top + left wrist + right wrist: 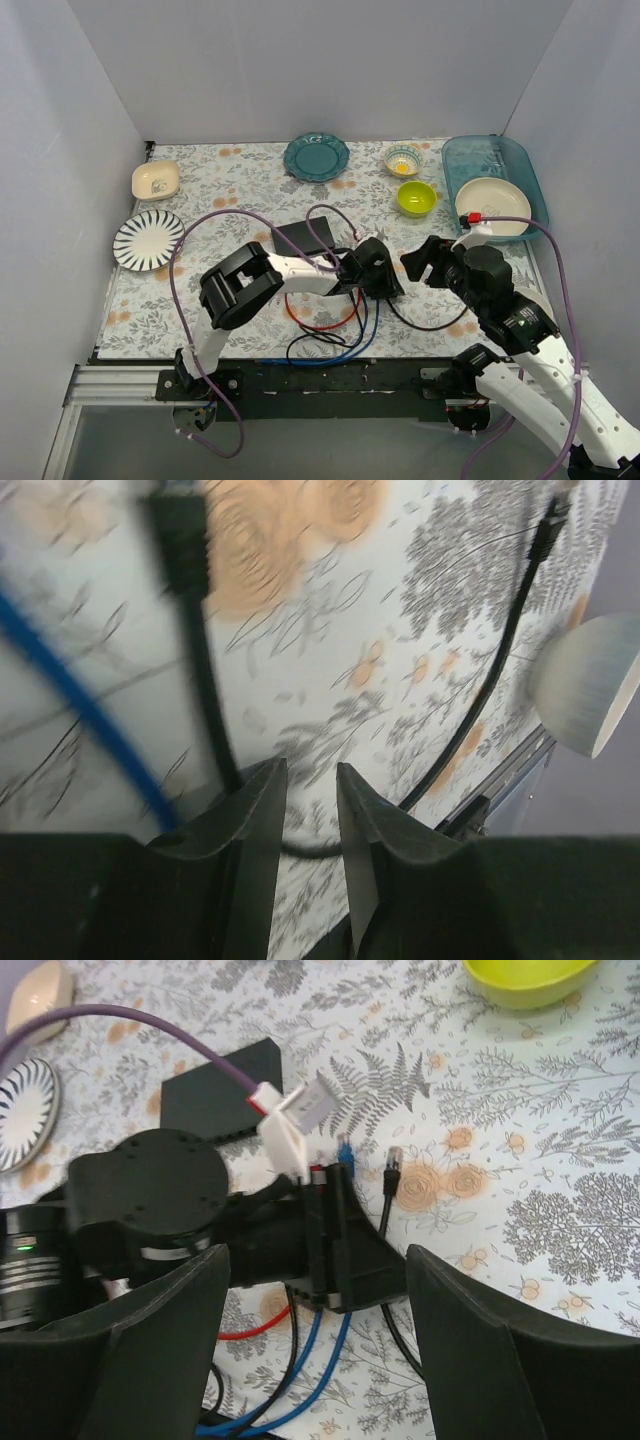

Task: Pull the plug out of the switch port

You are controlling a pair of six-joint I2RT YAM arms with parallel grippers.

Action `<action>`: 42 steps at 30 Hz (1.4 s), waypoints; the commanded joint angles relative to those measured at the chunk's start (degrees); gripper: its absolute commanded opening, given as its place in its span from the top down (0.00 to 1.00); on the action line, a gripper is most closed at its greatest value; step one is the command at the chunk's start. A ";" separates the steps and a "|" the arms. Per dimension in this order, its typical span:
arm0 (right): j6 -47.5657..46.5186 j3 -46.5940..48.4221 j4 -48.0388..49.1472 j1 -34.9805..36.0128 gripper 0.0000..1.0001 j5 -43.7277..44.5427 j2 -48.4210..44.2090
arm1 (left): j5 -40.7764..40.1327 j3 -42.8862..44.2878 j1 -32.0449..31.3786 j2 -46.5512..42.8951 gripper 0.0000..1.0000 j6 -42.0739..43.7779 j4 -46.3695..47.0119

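The switch [303, 237] is a flat black box on the flowered cloth; it also shows in the right wrist view [215, 1095], its socket edge partly hidden by the left arm. A black plug [393, 1160] lies loose on the cloth right of the switch, apart from it, and shows blurred in the left wrist view [180, 540]. A blue plug [345, 1150] sits beside it. My left gripper [311, 770] hangs low over the cloth with a narrow gap, holding nothing; the black cable [205, 700] runs under its fingers. My right gripper [318, 1255] is wide open above the left gripper [385, 283].
Blue, red and black cables [325, 335] loop near the front edge. A green bowl [416, 197], a small patterned bowl [403, 159], a teal plate [316, 157], a striped plate [149, 239], a cream dish [156, 179] and a blue tray [462, 165] with a white plate surround the area.
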 commanded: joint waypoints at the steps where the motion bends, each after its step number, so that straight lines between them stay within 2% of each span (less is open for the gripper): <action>1: -1.51 -2.36 -2.33 -0.14 0.21 -0.34 -0.76 | -10.29 -9.06 -0.28 -6.08 0.72 -3.13 -20.85; 7: -1.78 -5.52 -1.89 -0.14 0.21 -0.78 -2.79 | -17.94 -21.27 1.03 -19.08 0.74 -14.37 -35.36; 10: -1.42 -6.76 -1.28 -0.05 0.21 -2.18 -2.79 | -20.41 -25.41 4.37 -23.58 0.73 -20.53 -42.56; 13: -1.25 -7.38 -0.58 -0.05 0.21 -3.59 -2.35 | -21.03 -28.57 10.07 -28.50 0.71 -24.84 -49.07; 15: -1.25 -7.47 -0.22 -0.05 0.21 -4.20 -1.65 | -20.59 -30.07 16.13 -31.93 0.71 -26.25 -52.14; 18: -1.25 -7.47 -0.13 -0.05 0.21 -4.91 -0.94 | -19.98 -32.88 24.22 -36.92 0.71 -26.87 -53.30; 21: -1.42 -7.47 -0.83 -0.05 0.21 -4.99 -0.59 | -19.97 -34.29 31.95 -41.67 0.71 -26.34 -54.18; 25: -1.95 -7.55 -1.98 -0.05 0.21 -4.82 -0.85 | -19.80 -35.09 46.25 -47.12 0.71 -23.01 -55.41; 28: -2.30 -7.29 -2.15 -0.05 0.21 -4.64 -0.77 | -22.94 -32.64 50.42 -51.25 0.74 -20.20 -57.87; 31: -2.74 -7.11 -1.89 -0.05 0.21 -4.56 -0.24 | -23.15 -27.01 49.99 -57.04 0.79 -14.23 -56.04; 33: -2.83 -7.20 -1.11 -0.05 0.21 -4.91 -0.06 | -17.54 -26.03 48.68 -60.66 0.79 -9.67 -47.72; 34: -2.83 -7.46 -0.84 -0.05 0.21 -5.17 0.20 | -14.82 -27.08 45.37 -62.94 0.79 -8.08 -42.89; 35: -2.92 -7.73 -0.40 -0.05 0.21 -5.43 0.46 | -8.96 -28.13 42.81 -65.05 0.79 -7.28 -32.49; 36: -2.66 -7.99 0.30 -0.05 0.21 -5.78 0.64 | -7.51 -29.19 39.48 -64.81 0.78 -6.31 -28.47; 37: -2.65 -8.34 0.74 -0.05 0.21 -5.87 1.16 | -7.41 -28.50 30.92 -63.42 0.78 -5.70 -26.00; 39: -2.57 -8.52 1.79 -0.05 0.21 -6.40 1.60 | -7.67 -23.61 22.61 -54.82 0.78 -3.07 -25.79; 40: -2.57 -8.52 2.15 -0.05 0.21 -6.31 2.13 | -7.50 -22.36 15.43 -52.18 0.78 -0.79 -26.23; 42: -2.57 -8.52 2.85 -0.05 0.21 -6.23 2.75 | -7.23 -21.03 9.15 -45.86 0.78 1.07 -26.32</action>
